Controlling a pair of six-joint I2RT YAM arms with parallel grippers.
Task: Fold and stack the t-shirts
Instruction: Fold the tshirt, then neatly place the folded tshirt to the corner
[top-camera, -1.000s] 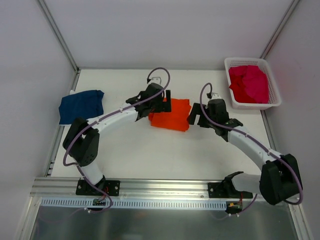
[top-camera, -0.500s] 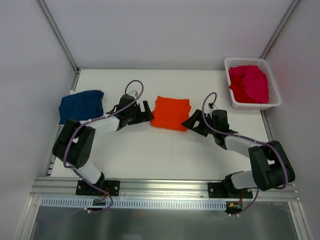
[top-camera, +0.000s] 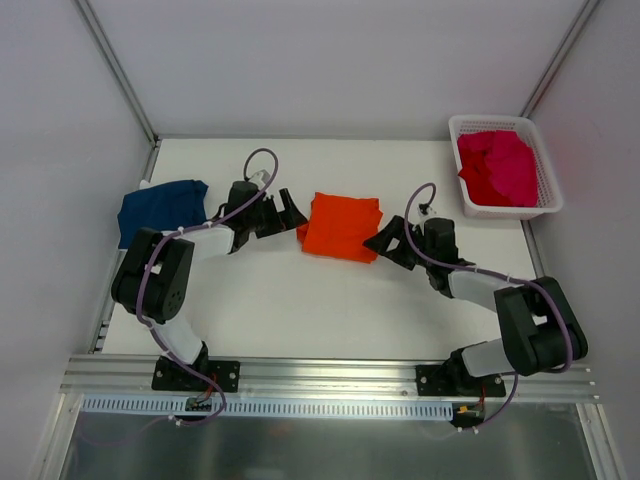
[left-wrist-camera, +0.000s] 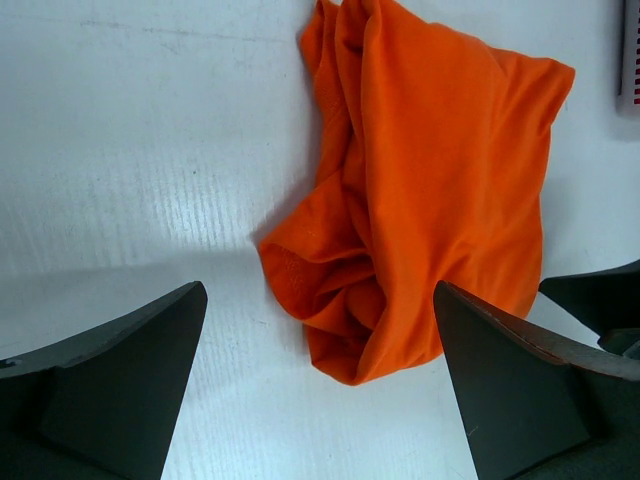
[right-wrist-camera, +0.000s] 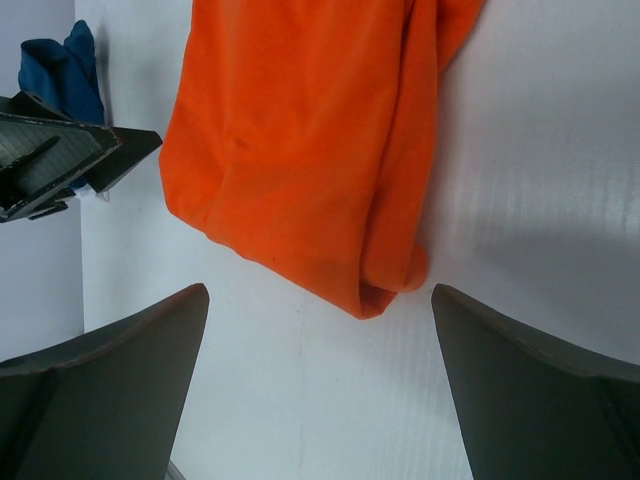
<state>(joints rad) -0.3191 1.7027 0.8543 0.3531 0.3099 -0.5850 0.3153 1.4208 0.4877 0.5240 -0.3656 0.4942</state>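
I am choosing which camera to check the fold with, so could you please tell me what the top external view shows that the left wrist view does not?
Only the top external view shows the navy t-shirt at the table's left edge and the magenta-pink t-shirts heaped in the white basket. Only the left wrist view shows the bunched folds along the orange t-shirt's edge facing that gripper. Both show the orange t-shirt lying folded on the table, with the open left gripper on one side and the right gripper on the other.
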